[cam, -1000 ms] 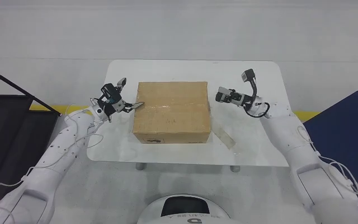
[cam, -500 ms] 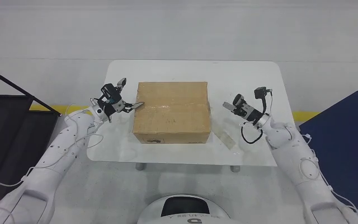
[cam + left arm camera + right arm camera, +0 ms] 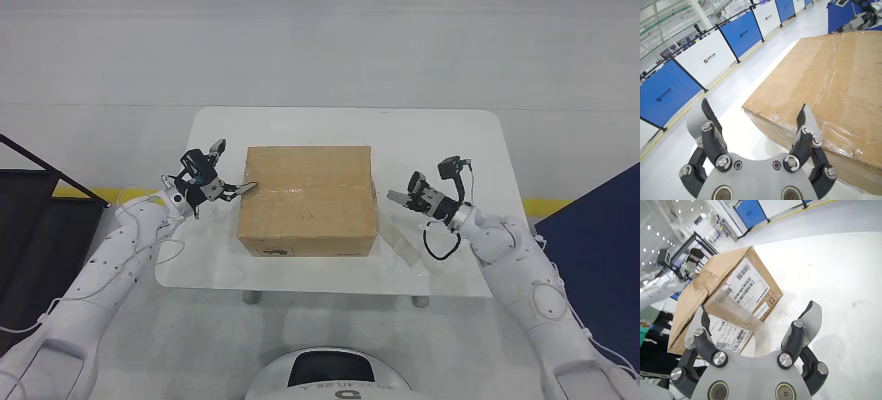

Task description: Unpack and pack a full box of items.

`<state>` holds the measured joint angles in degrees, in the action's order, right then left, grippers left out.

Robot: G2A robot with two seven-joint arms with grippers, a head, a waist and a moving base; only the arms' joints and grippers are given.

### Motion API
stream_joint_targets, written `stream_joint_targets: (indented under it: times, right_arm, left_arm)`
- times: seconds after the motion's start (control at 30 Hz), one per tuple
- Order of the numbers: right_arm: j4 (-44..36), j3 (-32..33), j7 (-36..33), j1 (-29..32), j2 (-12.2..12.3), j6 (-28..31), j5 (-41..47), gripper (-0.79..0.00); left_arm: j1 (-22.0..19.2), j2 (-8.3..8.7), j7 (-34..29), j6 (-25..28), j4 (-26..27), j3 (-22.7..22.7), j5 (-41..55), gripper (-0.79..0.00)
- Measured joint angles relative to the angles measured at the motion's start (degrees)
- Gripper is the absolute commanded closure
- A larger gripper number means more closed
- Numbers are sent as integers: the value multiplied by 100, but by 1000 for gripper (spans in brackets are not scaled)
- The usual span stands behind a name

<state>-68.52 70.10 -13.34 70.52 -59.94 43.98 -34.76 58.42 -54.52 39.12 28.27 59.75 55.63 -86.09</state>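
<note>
Top view: box (image 3: 308,195), table (image 3: 450,140), grey floor (image 3: 320,50)

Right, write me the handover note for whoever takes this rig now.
Left hand: open, at the cardboard box's left top edge, holding nothing.
Right hand: open, beside the box's right end, apart from it.
Box: centred on the table, flaps closed, clear tape over the seam; a clear strip lies by its front right corner.
Done: nothing unpacked yet.
Left: open the box, unpack, repack.
</note>
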Motion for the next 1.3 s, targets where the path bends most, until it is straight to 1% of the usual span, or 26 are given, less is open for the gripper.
stream_joint_targets:
  times: [0.1,0.2,0.3,0.4,0.57,0.63,0.8,1.0,1.17,1.3]
  right_arm:
    - [-483,65,752,375,47,-242,-1316,-785]
    - [-917,57,1272,739,80,-602,-2434,-785]
    - [-1275,-61,1592,1042,85,-1093,-3363,-785]
    - [-1479,-217,1798,1228,58,-1476,-3825,-785]
    - [-1537,-488,2046,1203,-44,-2167,-4014,-785]
    - [-1479,-597,2185,1131,-103,-2558,-4050,-785]
    - [-1288,-814,2376,919,-251,-3339,-3903,-785]
    - [-1250,-918,2552,791,-375,-3869,-3711,-785]
    - [-1249,-920,2802,755,-483,-4550,-3468,-785]
    - [-1343,-748,3072,891,-498,-4669,-3276,-785]
  left_arm:
    - [0,0,0,0,0,0,0,-785]
    - [0,0,0,0,0,0,0,-785]
    - [0,0,0,0,0,0,0,-785]
    - [0,0,0,0,0,0,0,-785]
    - [0,0,0,0,0,0,0,-785]
    - [0,0,0,0,0,0,0,-785]
    - [0,0,0,0,0,0,0,-785]
    - [0,0,0,0,0,0,0,-785]
    - [0,0,0,0,0,0,0,-785]
    - [0,0,0,0,0,0,0,-785]
